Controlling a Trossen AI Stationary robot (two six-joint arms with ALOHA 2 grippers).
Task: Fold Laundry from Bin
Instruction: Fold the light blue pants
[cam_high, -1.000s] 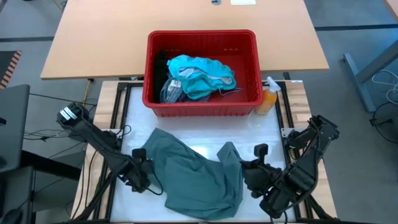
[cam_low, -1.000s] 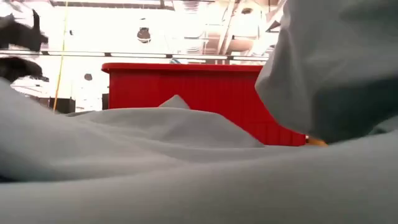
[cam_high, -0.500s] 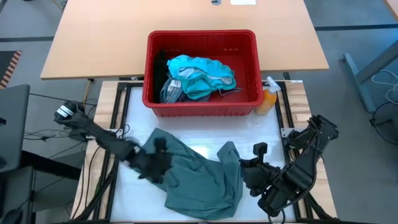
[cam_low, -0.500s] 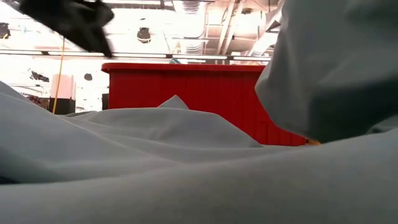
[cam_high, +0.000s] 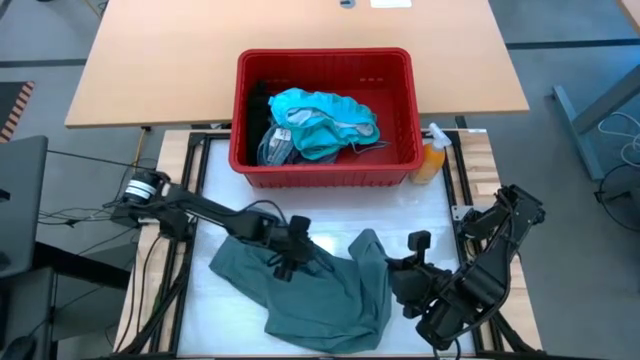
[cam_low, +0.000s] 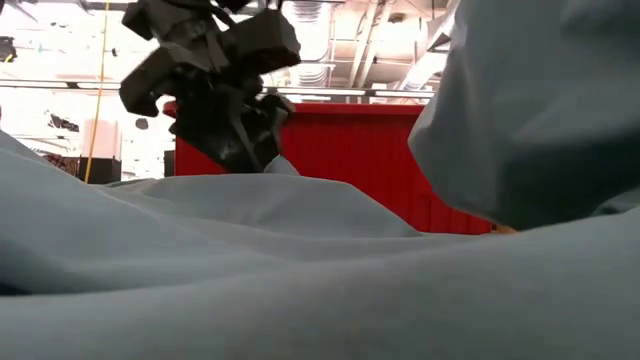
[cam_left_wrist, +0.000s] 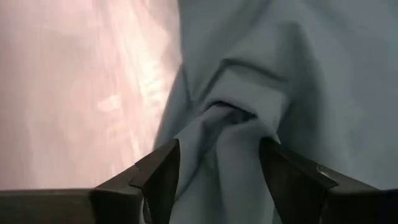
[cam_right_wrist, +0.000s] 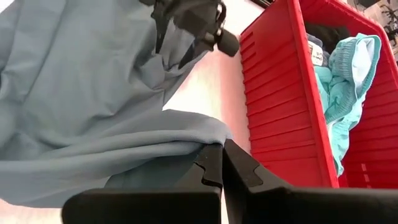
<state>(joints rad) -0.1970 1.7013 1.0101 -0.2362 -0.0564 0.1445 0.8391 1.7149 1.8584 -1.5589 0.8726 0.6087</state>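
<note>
Fabric of the grey-green garment (cam_high: 320, 295) bunches directly between our left gripper's (cam_left_wrist: 217, 165) wide-spread, not-yet-closed fingers, while our right gripper (cam_right_wrist: 221, 163) pinches its far edge.

Between the dark left jaws bunches a dull grey-green garment (cam_high: 320, 290). The bin (cam_high: 325, 168) is red with slotted sides; inside lie bright teal cloth (cam_high: 325, 120) and black fabric (cam_high: 258, 100). An orange bottle (cam_high: 431, 160) stands beside it.
</note>
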